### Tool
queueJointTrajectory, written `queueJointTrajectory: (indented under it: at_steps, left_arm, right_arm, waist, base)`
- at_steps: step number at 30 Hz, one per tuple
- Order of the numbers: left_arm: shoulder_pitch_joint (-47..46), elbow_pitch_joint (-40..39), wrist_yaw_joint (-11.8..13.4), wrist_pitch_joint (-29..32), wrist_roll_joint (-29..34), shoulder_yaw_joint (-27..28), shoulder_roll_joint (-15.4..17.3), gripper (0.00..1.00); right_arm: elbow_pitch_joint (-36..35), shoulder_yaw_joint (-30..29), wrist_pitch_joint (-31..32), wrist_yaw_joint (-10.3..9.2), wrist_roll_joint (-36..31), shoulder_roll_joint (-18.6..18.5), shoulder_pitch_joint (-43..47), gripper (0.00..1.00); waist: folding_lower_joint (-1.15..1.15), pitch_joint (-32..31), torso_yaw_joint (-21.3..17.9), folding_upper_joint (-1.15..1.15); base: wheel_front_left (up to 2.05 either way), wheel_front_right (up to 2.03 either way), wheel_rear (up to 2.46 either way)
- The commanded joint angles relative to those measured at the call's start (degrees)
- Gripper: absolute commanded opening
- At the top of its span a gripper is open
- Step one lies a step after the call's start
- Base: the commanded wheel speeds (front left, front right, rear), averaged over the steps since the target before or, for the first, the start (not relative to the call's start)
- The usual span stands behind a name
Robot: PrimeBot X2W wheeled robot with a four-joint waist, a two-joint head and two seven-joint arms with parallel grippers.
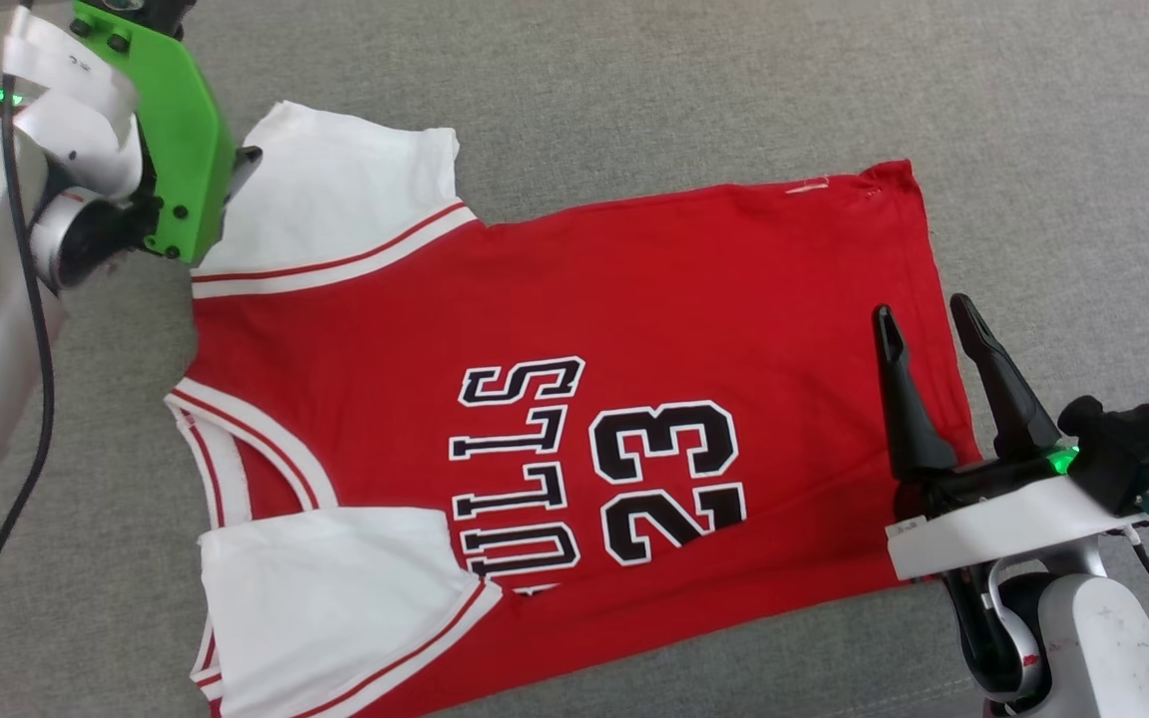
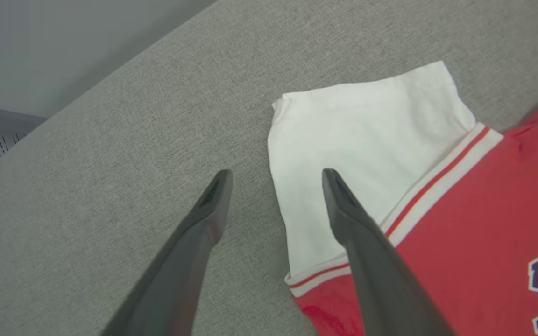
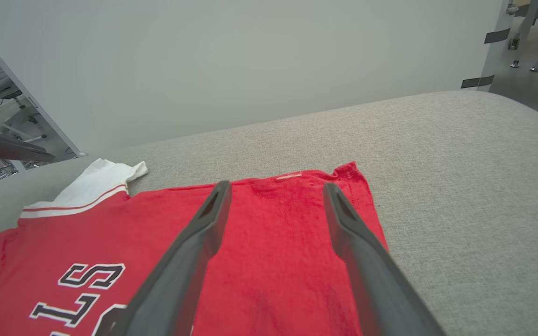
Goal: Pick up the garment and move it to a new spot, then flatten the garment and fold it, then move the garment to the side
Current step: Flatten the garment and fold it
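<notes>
Bulls 23 jersey (image 1: 574,299) lies flat; left hand (image 2: 276,175) at its white sleeve (image 2: 367,135), right hand (image 1: 923,309) above the hem, both wide open, empty

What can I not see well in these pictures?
- Head view: the folded sleeve covers the start of the word on the shirt.
- Head view: the bottom edge cuts off that sleeve's end.
- Head view: a green mount hides most of the left hand.
- Right wrist view: the right hand and the bottom edge hide most of the number.

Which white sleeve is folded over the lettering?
The near sleeve, at the head view's bottom; it covers part of BULLS, while the far sleeve lies spread outward.
</notes>
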Motion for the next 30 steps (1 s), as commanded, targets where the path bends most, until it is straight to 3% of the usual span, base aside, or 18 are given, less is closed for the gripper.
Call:
queueJointTrajectory:
  at_steps: [1,17,18,19,30]
  left_arm:
    - [-2.05,1.07,-0.13,1.1,-0.85,-0.11,0.47,1.0]
    - [-7.76,13.79,-0.03,2.22,-2.99,-1.49,-2.31,1.0]
    - [-7.5,14.37,-0.03,2.67,-3.43,-1.5,-2.63,0.33]
    - [-7.17,14.75,-0.05,3.23,-3.92,-1.66,-2.96,0.0]
    - [-5.77,15.63,0.34,-0.55,-8.22,1.3,-5.53,0.0]
  right_arm:
    - [0.03,0.49,-0.57,-0.05,-0.25,0.17,-1.31,1.0]
    - [0.78,2.27,-1.51,-0.05,-0.21,0.55,-3.94,1.0]
    - [0.82,2.25,-1.52,-0.05,-0.23,0.57,-3.98,1.0]
    - [0.87,2.18,-1.49,-0.05,-0.29,0.58,-4.0,1.0]
    - [0.88,0.67,0.34,-0.05,-1.34,-0.08,-3.53,1.0]
  waist:
    - [0.0,3.01,-2.72,0.0]
    - [0.0,6.68,-5.31,0.0]
    - [0.0,6.71,-5.31,0.0]
    - [0.0,6.71,-5.25,0.0]
    - [0.0,3.54,-3.11,0.0]
  base:
    - [0.0,0.0,0.0]
    - [0.0,0.0,0.0]
    - [0.0,0.0,0.0]
    - [0.0,0.0,0.0]
    - [0.0,0.0,0.0]
